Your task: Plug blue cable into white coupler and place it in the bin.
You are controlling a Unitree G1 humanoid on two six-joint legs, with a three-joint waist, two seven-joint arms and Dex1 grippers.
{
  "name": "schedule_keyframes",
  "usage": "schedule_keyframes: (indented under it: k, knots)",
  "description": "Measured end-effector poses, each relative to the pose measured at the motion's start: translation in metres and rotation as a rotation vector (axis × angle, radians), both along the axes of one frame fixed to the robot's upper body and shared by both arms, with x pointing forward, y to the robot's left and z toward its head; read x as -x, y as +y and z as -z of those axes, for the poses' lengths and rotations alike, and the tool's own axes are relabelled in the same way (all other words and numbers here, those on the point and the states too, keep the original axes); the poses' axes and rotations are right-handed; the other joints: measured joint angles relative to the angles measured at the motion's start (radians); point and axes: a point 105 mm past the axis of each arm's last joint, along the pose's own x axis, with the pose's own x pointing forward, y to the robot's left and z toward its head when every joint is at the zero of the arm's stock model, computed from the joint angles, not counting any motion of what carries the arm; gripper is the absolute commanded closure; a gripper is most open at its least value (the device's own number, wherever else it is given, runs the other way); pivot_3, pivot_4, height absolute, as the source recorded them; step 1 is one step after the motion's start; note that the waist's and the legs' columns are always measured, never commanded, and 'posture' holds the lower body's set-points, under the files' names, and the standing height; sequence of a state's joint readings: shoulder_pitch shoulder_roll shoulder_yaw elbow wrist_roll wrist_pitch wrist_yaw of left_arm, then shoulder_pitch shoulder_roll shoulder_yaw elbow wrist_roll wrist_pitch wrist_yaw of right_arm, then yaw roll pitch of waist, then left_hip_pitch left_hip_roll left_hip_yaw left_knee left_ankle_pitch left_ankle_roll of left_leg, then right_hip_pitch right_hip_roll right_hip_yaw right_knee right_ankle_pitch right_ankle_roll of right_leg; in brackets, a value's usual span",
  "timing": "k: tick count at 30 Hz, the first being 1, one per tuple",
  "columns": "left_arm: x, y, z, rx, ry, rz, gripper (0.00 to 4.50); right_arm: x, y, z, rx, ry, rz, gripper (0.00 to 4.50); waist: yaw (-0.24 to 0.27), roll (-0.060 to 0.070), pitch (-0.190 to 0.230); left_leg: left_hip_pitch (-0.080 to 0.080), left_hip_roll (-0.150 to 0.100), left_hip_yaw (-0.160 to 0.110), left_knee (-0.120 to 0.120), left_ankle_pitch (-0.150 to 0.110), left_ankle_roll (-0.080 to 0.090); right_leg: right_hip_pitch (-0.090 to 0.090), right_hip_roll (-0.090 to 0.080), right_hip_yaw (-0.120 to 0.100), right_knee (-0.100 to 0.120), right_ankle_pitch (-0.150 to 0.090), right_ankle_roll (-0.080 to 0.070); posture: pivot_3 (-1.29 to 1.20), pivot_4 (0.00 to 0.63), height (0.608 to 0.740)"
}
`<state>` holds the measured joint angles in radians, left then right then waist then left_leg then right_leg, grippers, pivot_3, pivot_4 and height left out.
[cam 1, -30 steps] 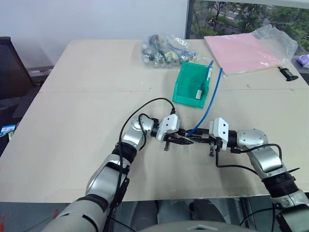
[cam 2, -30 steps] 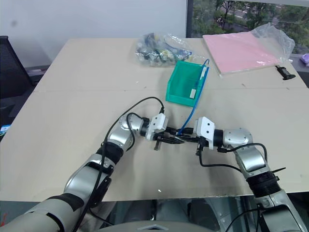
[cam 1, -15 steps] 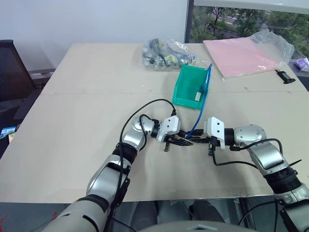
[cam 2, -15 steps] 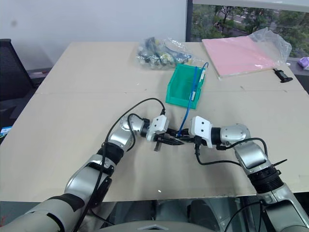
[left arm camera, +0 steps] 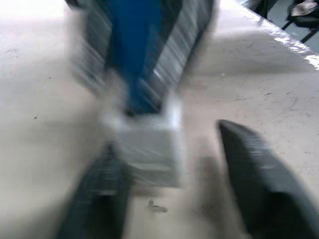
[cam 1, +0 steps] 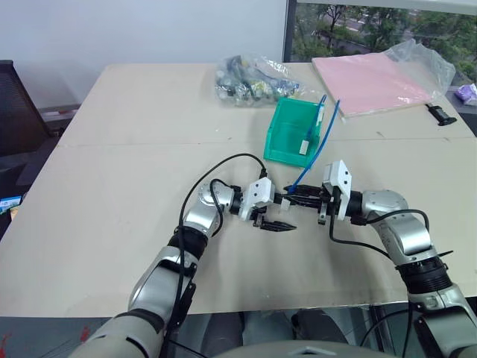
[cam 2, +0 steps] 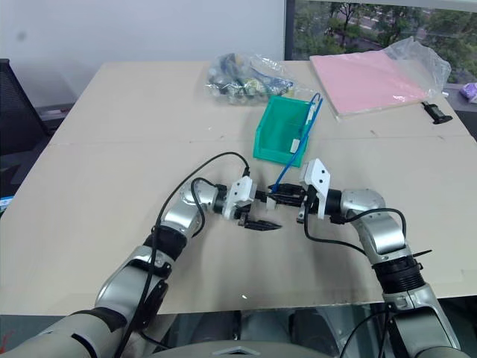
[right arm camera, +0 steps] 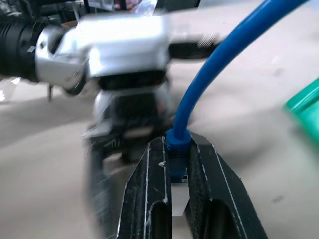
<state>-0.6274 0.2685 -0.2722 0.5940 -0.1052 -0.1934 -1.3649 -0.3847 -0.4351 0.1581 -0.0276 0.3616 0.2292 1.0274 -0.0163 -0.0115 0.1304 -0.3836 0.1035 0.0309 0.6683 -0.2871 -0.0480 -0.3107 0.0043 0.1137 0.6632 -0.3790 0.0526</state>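
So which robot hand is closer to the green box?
The right. The right gripper sits just in front of the bin, clamped on the blue cable that trails over it. The left gripper, open, is further back and to the left.

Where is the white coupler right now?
The white coupler sits on the blue cable's end between the claws, near the table's front, pinched by the right claw.

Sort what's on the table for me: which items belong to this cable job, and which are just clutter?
Job items:
- thin bright blue cable
- small white plastic coupler
- translucent green plastic bin

Clutter:
- clear plastic bag of mixed parts
- pink sheet in a clear sleeve
- small black object beside it
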Motion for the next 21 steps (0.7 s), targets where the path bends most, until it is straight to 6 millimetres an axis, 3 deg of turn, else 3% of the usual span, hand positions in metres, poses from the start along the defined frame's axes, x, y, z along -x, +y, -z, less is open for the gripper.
schedule_keyframes:
  k: [2, 5, 9, 10, 13, 16, 21]
  knots:
    - [0.005, 0.009, -0.004, 0.028, -0.007, -0.089, 0.75, -0.001, -0.004, -0.004, -0.003, -0.006, 0.006, 4.5, -0.005, 0.002, 0.001, -0.001, 0.001, 0.001, -0.001, 0.0, 0.0, -0.001, 0.0, 0.001, 0.0, 0.0, 0.0, 0.0, 0.15, 0.74]
    - [0.015, 0.034, -0.025, 0.094, -0.005, -0.289, 0.75, -0.014, -0.021, -0.023, -0.007, -0.007, 0.072, 4.5, -0.016, 0.003, 0.004, -0.006, 0.003, 0.0, -0.001, 0.0, 0.0, -0.006, 0.0, 0.0, 0.004, 0.0, 0.0, 0.0, 0.15, 0.74]
    - [0.017, 0.048, -0.07, 0.17, -0.054, -0.489, 0.75, -0.038, -0.023, -0.062, -0.035, -0.01, 0.127, 4.5, -0.022, 0.005, 0.005, -0.008, 0.003, -0.002, 0.0, 0.0, 0.0, -0.006, 0.001, -0.002, 0.003, 0.0, 0.0, 0.0, 0.15, 0.74]
    - [0.018, 0.049, -0.088, 0.198, -0.081, -0.557, 0.75, -0.049, -0.021, -0.077, -0.033, -0.012, 0.155, 4.5, -0.022, 0.005, 0.005, -0.007, 0.002, -0.004, 0.001, 0.0, 0.0, -0.005, 0.0, -0.002, 0.003, 0.0, 0.0, 0.0, 0.15, 0.74]
    - [0.011, 0.05, -0.112, 0.226, -0.095, -0.708, 0.75, -0.086, -0.022, -0.09, 0.008, 0.028, 0.255, 4.5, -0.021, 0.003, 0.007, -0.007, -0.002, -0.007, 0.001, 0.0, 0.0, -0.005, -0.001, -0.003, 0.004, 0.0, 0.0, 0.0, 0.15, 0.74]
    - [0.0, 0.047, -0.137, 0.275, -0.119, -0.843, 0.75, -0.115, -0.01, -0.1, 0.0, 0.073, 0.299, 4.5, -0.025, 0.003, 0.008, -0.007, -0.004, -0.009, 0.002, 0.0, 0.0, -0.005, -0.002, -0.003, 0.007, 0.0, 0.0, 0.0, 0.15, 0.74]
    - [-0.01, 0.05, -0.136, 0.243, -0.115, -0.959, 0.61, -0.14, -0.004, -0.103, 0.024, 0.132, 0.36, 2.26, -0.026, 0.003, 0.008, -0.008, -0.004, -0.009, 0.002, 0.0, 0.0, -0.01, -0.002, -0.007, 0.016, 0.0, 0.0, 0.0, 0.15, 0.74]
